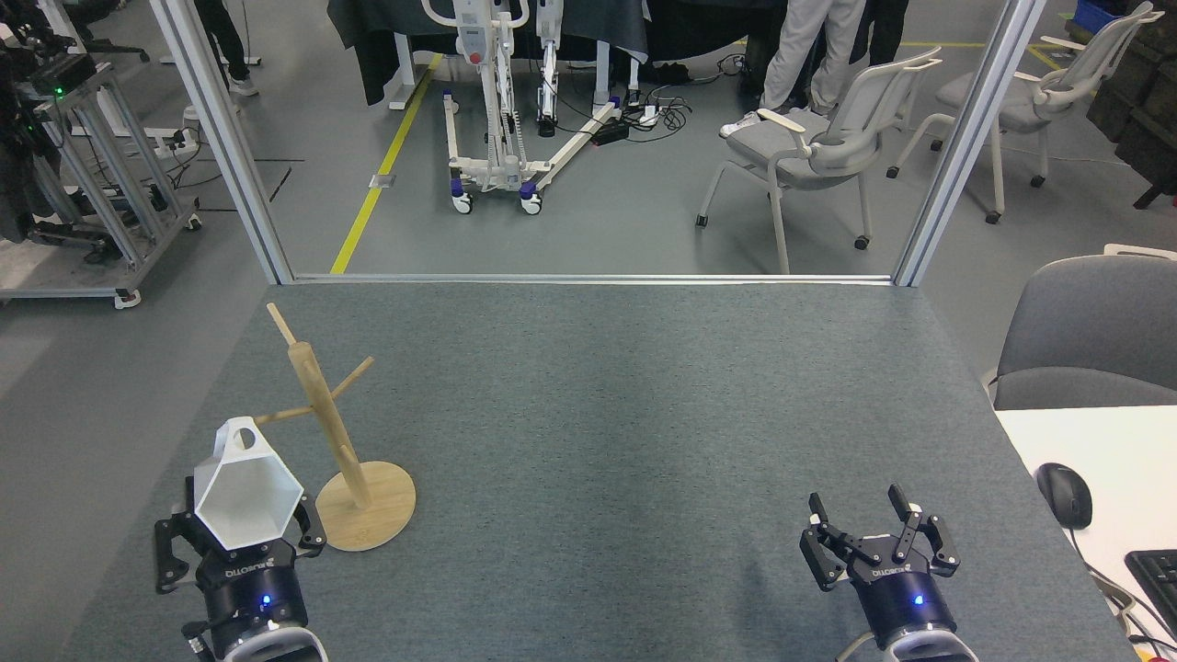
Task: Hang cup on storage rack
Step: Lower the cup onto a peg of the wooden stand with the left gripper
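**Inspector:** Left gripper is clamped on the base of the cup, rim facing the camera, pierced tab at the cup's 12 o'clock. The cup sits at roughly 9 o'clock of the storage rack, just beside the tip of the left-pointing peg.

**Assessor:** Risks?

**Inspector:** The hole is small and the peg thin. In my judgement, a slight misalignment puts the tab's edge against the peg tip, which could push the light rack across the table or tip it. Letting go before the tab is seated drops the cup.

**Assessor:** Right gripper?

**Inspector:** Fingers spread, holding nothing, at the table's 5 o'clock, well apart from the rack.
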`<state>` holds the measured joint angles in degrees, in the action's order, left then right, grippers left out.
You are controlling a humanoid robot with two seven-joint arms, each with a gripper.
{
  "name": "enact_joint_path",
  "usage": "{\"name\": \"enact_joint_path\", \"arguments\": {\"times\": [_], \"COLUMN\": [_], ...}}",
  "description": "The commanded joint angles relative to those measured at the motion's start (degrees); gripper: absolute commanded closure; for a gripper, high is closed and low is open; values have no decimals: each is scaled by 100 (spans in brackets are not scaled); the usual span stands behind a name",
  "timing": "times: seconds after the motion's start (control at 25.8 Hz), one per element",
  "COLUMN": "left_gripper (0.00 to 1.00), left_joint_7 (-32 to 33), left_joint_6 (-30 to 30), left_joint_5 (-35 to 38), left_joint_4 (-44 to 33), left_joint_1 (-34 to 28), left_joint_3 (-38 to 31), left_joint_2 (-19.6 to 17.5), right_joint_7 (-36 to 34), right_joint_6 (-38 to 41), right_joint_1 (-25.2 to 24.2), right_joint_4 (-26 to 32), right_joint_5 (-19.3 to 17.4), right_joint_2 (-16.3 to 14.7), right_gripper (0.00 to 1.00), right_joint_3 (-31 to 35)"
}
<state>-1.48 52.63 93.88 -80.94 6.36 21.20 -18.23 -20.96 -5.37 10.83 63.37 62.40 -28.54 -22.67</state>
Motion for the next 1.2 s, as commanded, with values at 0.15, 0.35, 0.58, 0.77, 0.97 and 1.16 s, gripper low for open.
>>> {"name": "enact_joint_path", "arguments": {"times": [0.15, 0.35, 0.58, 0.77, 0.97, 1.16], "left_gripper": [100, 100, 100, 100, 100, 100], "left_joint_7": [7, -2, -10, -10, -10, -10], "left_joint_6": [-60, -130, -183, -192, -192, -192], "left_joint_5": [-10, -1, 25, 25, 25, 25], "left_joint_4": [325, 527, 580, 650, 650, 650], "left_joint_1": [296, 384, 463, 463, 472, 463], "left_joint_3": [-2, 33, 112, 217, 279, 323], "left_joint_2": [-155, -137, -111, -84, -58, -49], "right_joint_7": [5, 5, 5, 5, 5, 5], "right_joint_6": [-8, -8, 1, 1, 10, 10], "right_joint_1": [25, 33, 33, 33, 33, 33], "right_joint_4": [-9, -9, -9, -18, -35, -35], "right_joint_5": [0, 0, 0, -9, -9, -17], "right_joint_2": [-3, -3, -3, -3, -11, -11], "right_gripper": [1, 1, 1, 1, 1, 1], "right_joint_3": [-9, -9, -18, -36, -44, -53]}}
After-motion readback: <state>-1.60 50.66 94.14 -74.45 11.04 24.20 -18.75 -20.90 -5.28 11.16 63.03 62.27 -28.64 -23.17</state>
